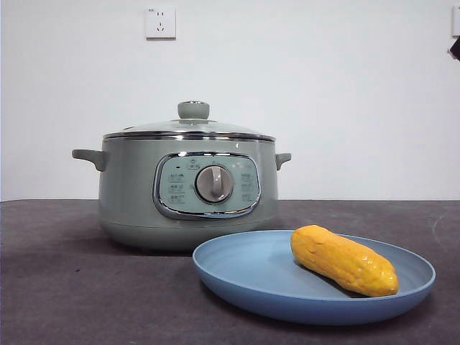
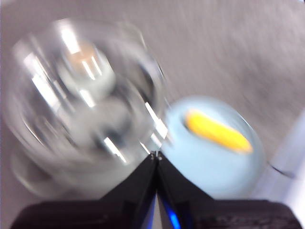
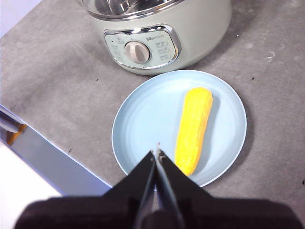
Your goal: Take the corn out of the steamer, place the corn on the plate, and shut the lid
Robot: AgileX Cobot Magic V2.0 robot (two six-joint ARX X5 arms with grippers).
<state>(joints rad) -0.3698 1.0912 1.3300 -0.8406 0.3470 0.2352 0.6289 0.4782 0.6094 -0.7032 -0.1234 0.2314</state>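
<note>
Since the lid sits flat on top of the steamer, with its round knob pointing straight up, you can tell the pot is closed now. That looks like the last job on the list. The steamer stands on the left part of the dark surface, with its dial facing the front.

Just to the right, and nearer to the front, you see the blue plate. It is close beside the pot, so the trip from pot to plate was short. The corn lies on its side on the right half of the plate, inside the rim, so it should not roll off.

Your left tool hangs high over the pot and plate. Its picture is blurry, but the two black jaws meet at their tips and hold nothing. Your right tool hangs above the plate, near the corn but not touching it. Its jaws are pressed together too, with nothing between them.

To me, all three jobs look done.
</note>
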